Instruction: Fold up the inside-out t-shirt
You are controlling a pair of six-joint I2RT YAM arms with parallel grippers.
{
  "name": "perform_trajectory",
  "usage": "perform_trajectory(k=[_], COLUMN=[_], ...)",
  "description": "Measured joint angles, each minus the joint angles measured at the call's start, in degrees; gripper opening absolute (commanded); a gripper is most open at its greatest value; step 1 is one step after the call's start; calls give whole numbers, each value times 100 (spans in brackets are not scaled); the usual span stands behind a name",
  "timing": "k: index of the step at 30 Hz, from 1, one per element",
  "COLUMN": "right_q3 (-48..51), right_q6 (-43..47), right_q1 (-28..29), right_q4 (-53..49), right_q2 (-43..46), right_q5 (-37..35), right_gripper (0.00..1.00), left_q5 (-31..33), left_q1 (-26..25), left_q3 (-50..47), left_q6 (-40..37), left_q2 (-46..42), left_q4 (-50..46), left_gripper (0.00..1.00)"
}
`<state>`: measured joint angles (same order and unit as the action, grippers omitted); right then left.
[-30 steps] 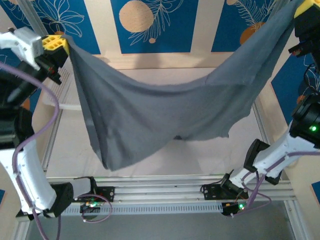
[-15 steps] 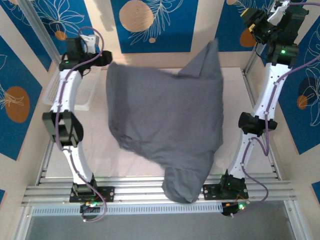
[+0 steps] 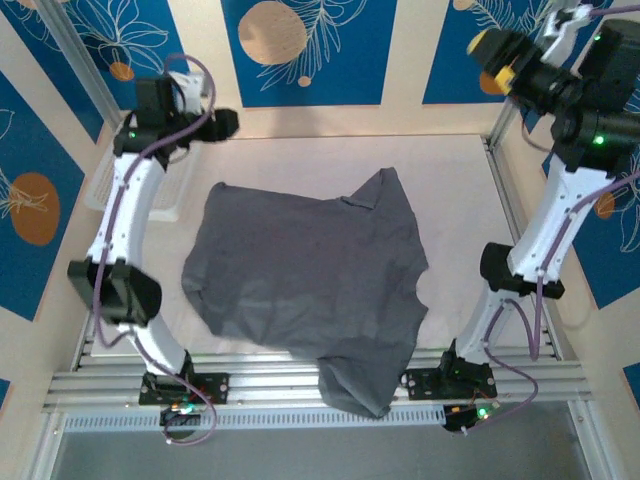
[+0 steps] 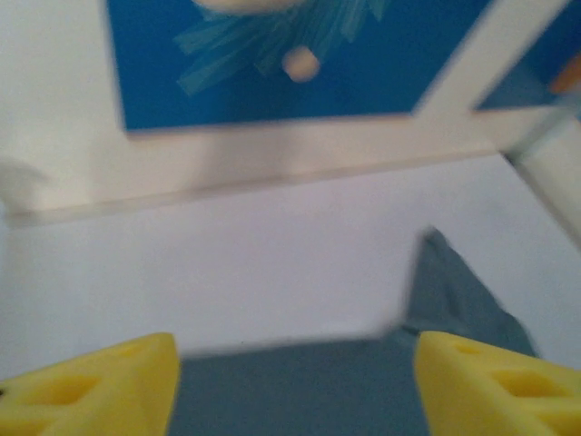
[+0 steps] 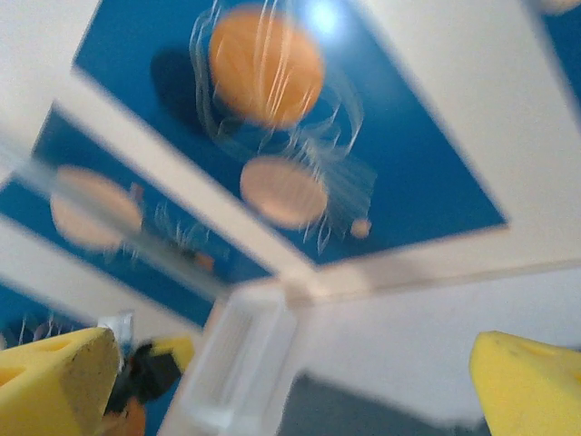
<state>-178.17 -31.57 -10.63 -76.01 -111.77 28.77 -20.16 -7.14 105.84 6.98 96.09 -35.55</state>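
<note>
The inside-out t-shirt [image 3: 310, 275] lies loosely spread on the white table, slate grey. One corner of it peaks toward the back and a fold hangs over the near rail [image 3: 355, 385]. My left gripper [image 3: 224, 122] hovers beyond the shirt's back left corner, apart from it. In the left wrist view its yellow fingers [image 4: 100, 386] stand wide apart, open and empty, with the shirt's grey cloth [image 4: 300, 391] below. My right gripper [image 3: 500, 58] is raised at the back right, well clear of the shirt. Its yellow fingers [image 5: 54, 381] are spread open, holding nothing.
A white lattice basket [image 3: 112, 190] stands at the table's left edge behind the left arm. It also shows in the right wrist view [image 5: 231, 368]. Blue patterned wall panels [image 3: 300, 50] close off the back. Metal rails [image 3: 280, 380] run along the near edge.
Both grippers opened and let go of the shirt, which they had held stretched in the air. It dropped and now lies on the table. Both arms swung inward.
</note>
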Motion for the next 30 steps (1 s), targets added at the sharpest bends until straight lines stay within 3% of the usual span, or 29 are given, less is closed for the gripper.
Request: perform_trajectory(k=[2, 3, 4, 6, 8, 11, 15, 18, 21, 24, 30], right_q3=[522, 730, 876, 1429, 2415, 5051, 8736, 10386, 11088, 11379, 11908], right_q6=[546, 745, 846, 927, 748, 404, 164, 238, 304, 162, -374], right_q1=[992, 1685, 2317, 3624, 4487, 5101, 4843, 4360, 4177, 4039, 3235], right_q4=[-540, -769, -911, -1102, -1139, -911, 109, 892, 1513, 2203, 3488], right_q2=[472, 621, 675, 708, 750, 951, 1078, 1303, 1816, 2131, 1792], right_q5=[-164, -334, -509, -1034, -1775, -2697, -3213, -3342, -3368, -3233, -3204], right_gripper=[83, 76, 73, 47, 47, 43, 36, 25, 0, 0, 0], left_q5=[28, 55, 116, 332, 595, 960, 1189, 1237, 1311, 1464, 1620], left_q1=[-339, -496, -588, -684, -706, -750, -833, -953, -999, -1001, -997], left_q3=[-1080, -1698, -2194, -3161, -3733, -4044, -4065, -4065, -4089, -4105, -4083], left_q6=[151, 243, 348, 612, 857, 1163, 1263, 1261, 1261, 1272, 1515], left_q2=[-686, -1029, -1290, -1725, -1904, -1912, -1836, -1585, -1318, -997, 107], left_q4=[61, 111, 149, 131, 17, -179, -293, -310, -310, -306, 68], left_gripper=[6, 0, 0, 0, 0, 0, 0, 0, 0, 0, 0])
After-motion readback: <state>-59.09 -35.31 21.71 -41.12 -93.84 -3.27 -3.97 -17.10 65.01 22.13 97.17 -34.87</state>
